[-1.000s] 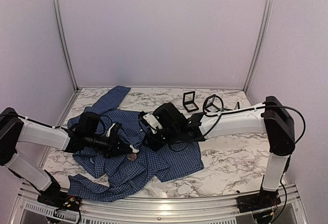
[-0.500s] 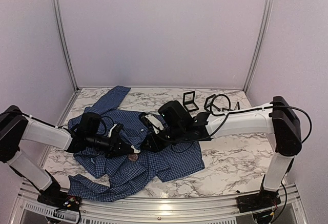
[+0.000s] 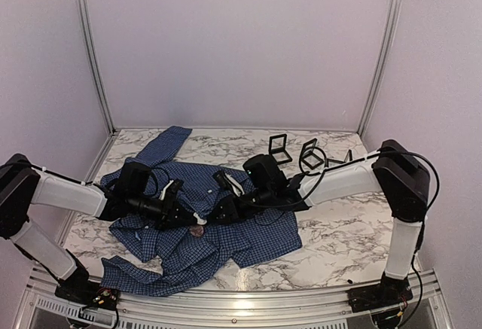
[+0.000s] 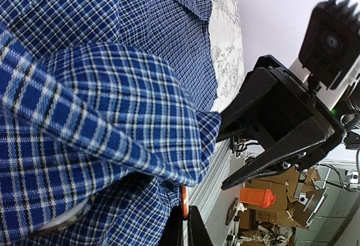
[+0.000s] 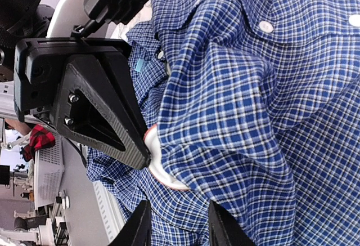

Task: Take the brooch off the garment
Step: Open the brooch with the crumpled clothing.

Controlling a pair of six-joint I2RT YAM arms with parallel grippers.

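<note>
A: Is the brooch (image 3: pixel 197 231) coming off?
B: Not yet; it is clinging to the shirt (image 3: pixel 256 235) fold at the closed left gripper (image 4: pixel 184 223), while the open right gripper (image 5: pixel 180 209) is straddling the fold.

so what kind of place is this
Probably a robot test booth in a lab or workshop: a left arm and right arm bolted to a marble-look table, pale walls on metal posts, and cardboard boxes cluttered beyond.
</note>
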